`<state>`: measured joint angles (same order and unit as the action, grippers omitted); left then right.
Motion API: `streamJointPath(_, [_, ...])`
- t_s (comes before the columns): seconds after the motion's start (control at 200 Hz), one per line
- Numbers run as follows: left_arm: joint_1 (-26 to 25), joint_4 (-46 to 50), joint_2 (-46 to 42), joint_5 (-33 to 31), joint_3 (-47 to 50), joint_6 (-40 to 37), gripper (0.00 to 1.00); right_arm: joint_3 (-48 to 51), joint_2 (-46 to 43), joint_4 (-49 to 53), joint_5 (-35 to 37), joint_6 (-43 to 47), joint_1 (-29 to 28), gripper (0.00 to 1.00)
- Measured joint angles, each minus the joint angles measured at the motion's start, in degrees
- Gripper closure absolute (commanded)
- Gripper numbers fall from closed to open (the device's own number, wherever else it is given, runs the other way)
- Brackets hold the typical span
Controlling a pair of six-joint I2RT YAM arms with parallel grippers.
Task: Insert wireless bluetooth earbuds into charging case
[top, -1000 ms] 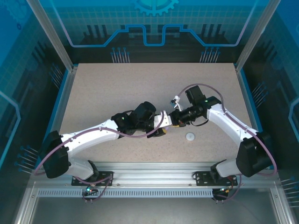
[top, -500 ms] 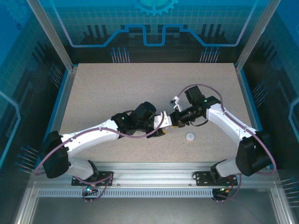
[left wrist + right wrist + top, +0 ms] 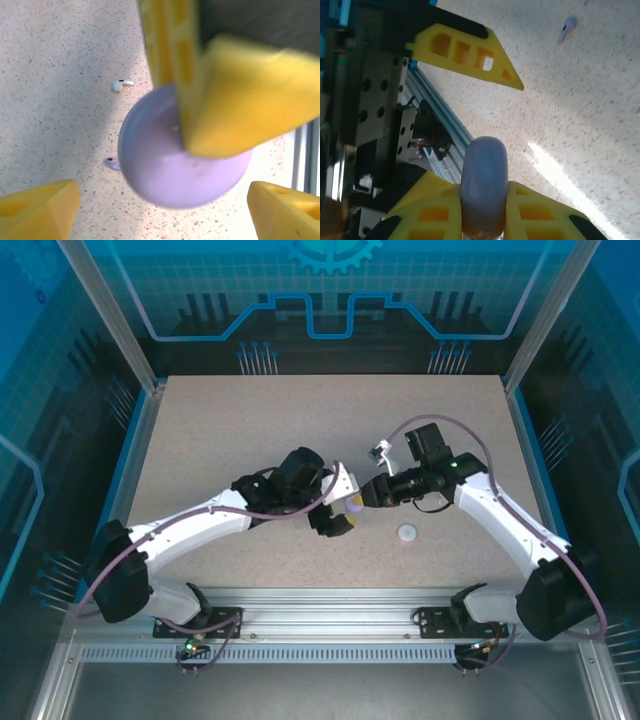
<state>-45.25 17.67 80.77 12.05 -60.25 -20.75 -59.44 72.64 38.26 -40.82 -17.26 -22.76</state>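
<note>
A round pale purple charging case (image 3: 180,165) hangs above the table, and my right gripper (image 3: 483,200) is shut on it with the case edge-on (image 3: 483,175) between its yellow fingers (image 3: 225,100). My left gripper (image 3: 162,217) stands open around the case, its two fingertips wide apart and clear of it. Both grippers meet mid-table, left (image 3: 335,504) and right (image 3: 364,497). A white earbud (image 3: 122,84) and a pale purple earbud (image 3: 112,162) lie on the table under the case. The purple earbud (image 3: 567,27) also shows in the right wrist view.
A small white round case (image 3: 406,533) lies on the speckled table right of the grippers. The aluminium rail (image 3: 330,600) runs along the near edge. Blue walls (image 3: 330,320) enclose the table on the far and side edges.
My left gripper has opened and let go of the purple case. My right gripper has closed on the case and holds it alone. My left arm shifted slightly away from the near edge, and my right elbow shifted right and nearer to it.
</note>
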Motion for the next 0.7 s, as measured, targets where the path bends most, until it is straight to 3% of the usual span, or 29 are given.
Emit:
streamJointPath(0.33, [5.5, -4.1, -6.1, 13.9, 2.6, 6.0, 0.16, 4.9, -11.8, -7.7, 2.1, 10.6, 5.6, 0.84])
streamJointPath(0.6, [6.3, -5.8, -5.6, 23.8, 2.6, 7.5, 0.21, 5.5, -15.1, -7.8, -5.0, 28.6, 5.6, 0.84])
streamJointPath(0.7, [6.3, -6.8, -5.6, 26.1, 2.6, 7.1, 0.27, 5.4, -14.9, -6.0, -8.1, 34.4, 5.6, 0.84])
